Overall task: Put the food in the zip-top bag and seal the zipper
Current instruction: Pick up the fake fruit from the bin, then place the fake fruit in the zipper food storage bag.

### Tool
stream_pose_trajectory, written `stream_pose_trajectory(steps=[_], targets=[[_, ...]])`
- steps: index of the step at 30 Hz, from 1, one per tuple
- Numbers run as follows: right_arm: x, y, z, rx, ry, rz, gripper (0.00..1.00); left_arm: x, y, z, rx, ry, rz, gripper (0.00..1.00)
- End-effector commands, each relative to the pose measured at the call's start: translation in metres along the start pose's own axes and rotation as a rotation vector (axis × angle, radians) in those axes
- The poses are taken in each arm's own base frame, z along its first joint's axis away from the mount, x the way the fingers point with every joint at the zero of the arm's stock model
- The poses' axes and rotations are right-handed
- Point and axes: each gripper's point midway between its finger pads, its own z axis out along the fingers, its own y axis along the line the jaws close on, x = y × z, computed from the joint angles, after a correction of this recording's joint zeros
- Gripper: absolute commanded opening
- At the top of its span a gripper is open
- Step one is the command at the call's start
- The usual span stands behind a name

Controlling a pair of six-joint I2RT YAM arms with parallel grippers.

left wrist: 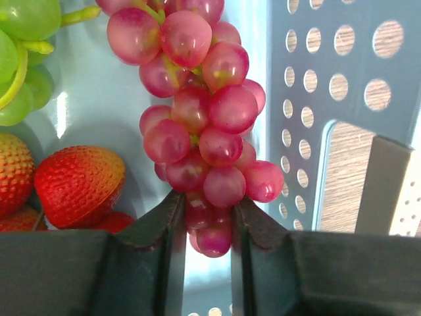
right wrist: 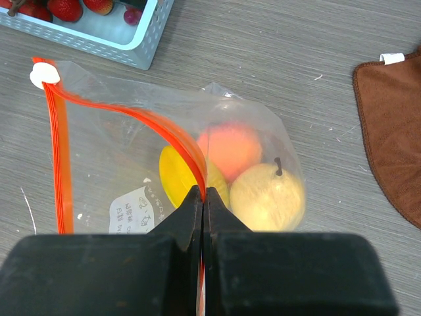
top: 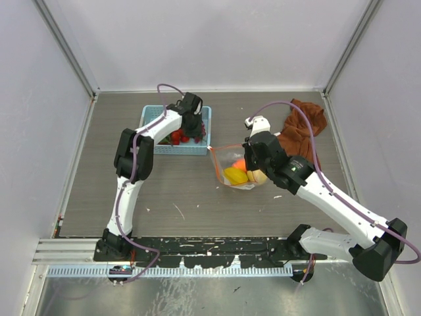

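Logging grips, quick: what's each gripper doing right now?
Left gripper: closing on purple toy grape bunch, lower end.
Right gripper: shut on red-orange zip strip of clear plastic bag.

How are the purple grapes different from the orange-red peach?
The purple grapes are a bunch of many little balls; the orange-red peach is one single round fruit. The grapes lie in the light-blue basket, with the left gripper pinching them; the peach is already inside the zip-top bag. The grapes are pinkish purple, the peach orange-red. Both are fruit.
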Motion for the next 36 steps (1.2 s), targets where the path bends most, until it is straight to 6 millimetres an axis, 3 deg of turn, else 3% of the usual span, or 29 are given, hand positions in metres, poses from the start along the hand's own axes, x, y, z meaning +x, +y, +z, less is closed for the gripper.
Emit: stream_pose_trajectory(steps=[1,12,20,23,29,36], targets=[[-0.016,0.004,-0.001,-0.02,-0.06,0.027,0.0,-0.019,-0.002,-0.032,0.026,-0.081,0.025,0.18],[-0.018,0.006,-0.004,-0.031,-0.067,0.037,0.0,-0.043,-0.016,-0.103,0.094,-0.228,0.032,0.0],[-0.019,0.007,-0.003,-0.032,-0.073,0.042,0.0,-0.049,-0.023,-0.152,0.148,-0.32,0.013,0.0],[-0.018,0.007,-0.003,-0.034,-0.072,0.042,0.0,-0.049,-0.026,-0.179,0.179,-0.367,0.005,0.0],[-0.017,0.008,0.0,-0.035,-0.07,0.045,0.0,-0.04,-0.035,-0.23,0.266,-0.434,-0.008,0.0],[-0.018,0.009,0.001,-0.041,-0.078,0.053,0.0,-0.007,-0.059,-0.284,0.387,-0.479,0.027,0.0]])
